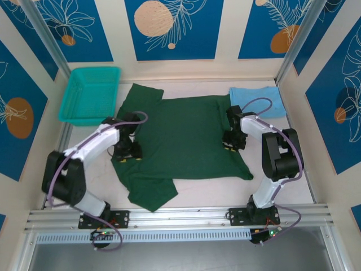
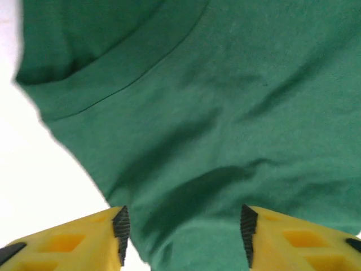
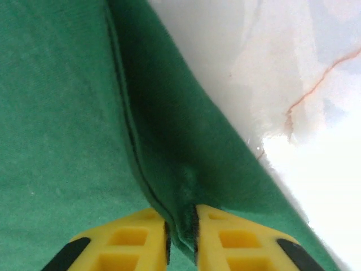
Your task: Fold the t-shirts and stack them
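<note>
A large dark green t-shirt [image 1: 186,138] lies spread over the middle of the table, with one sleeve toward the back left and another hanging toward the front left. A light blue t-shirt [image 1: 256,100] lies folded at the back right. My left gripper [image 1: 125,151] sits at the green shirt's left edge; its yellow fingers [image 2: 84,240] stand apart over the green cloth [image 2: 214,141], gripping nothing. My right gripper [image 1: 232,142] is at the shirt's right edge, shut on a pinched fold of green cloth [image 3: 180,203].
A teal mesh basket [image 1: 90,95] stands at the back left corner. Walls enclose the table on the left, back and right. An aluminium rail [image 1: 180,217] runs along the near edge. Bare white tabletop [image 3: 271,84] lies right of the shirt's edge.
</note>
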Robot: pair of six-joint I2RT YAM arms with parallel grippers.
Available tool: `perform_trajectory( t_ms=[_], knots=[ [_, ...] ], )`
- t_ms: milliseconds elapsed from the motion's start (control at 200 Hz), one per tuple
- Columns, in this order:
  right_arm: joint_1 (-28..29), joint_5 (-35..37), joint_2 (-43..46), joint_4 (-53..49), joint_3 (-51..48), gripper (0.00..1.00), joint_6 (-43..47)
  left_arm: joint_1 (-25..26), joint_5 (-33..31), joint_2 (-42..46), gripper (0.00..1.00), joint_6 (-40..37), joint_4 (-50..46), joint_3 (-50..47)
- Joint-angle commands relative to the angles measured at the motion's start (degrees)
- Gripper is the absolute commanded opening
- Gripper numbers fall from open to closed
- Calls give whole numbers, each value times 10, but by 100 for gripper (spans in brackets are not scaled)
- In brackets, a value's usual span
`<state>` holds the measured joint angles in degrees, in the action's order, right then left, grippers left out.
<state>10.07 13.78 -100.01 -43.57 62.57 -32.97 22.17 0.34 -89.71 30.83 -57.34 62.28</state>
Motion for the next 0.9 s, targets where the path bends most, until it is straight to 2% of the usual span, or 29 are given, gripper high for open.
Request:
perform_trajectory(
  t_ms=[0, 175, 290, 420, 495, 570, 635, 790, 895],
  knots=[
    [-23, 11, 7, -15, 25, 17, 12, -9, -31, -42, 50, -30, 13, 10],
    [-63, 26, 10, -26, 23, 17, 25, -47, -92, -78, 47, -57, 8, -8],
    [-91, 43, 1, -38, 23, 17, -4, -88, -95, -90, 44, -57, 34, -24],
    [-117, 46, -13, -43, 29, 17, -21, -110, -90, -110, 43, -65, 39, -21],
    [-128, 52, -19, -58, 40, 33, -33, -117, -90, -105, 43, -65, 41, -18],
    [-138, 47, -12, -66, 43, 37, -47, -120, -91, -100, 44, -65, 34, -4],
    [-152, 44, 11, -69, 34, 47, -67, -120, -83, -92, 47, -66, 19, 17],
    [-196, -11, 125, -69, -18, 61, -111, -112, -37, -32, 63, -56, -20, 53],
    [-205, -56, 211, -85, -68, 66, -129, -79, -17, 18, 66, -47, -48, 50]
  ],
)
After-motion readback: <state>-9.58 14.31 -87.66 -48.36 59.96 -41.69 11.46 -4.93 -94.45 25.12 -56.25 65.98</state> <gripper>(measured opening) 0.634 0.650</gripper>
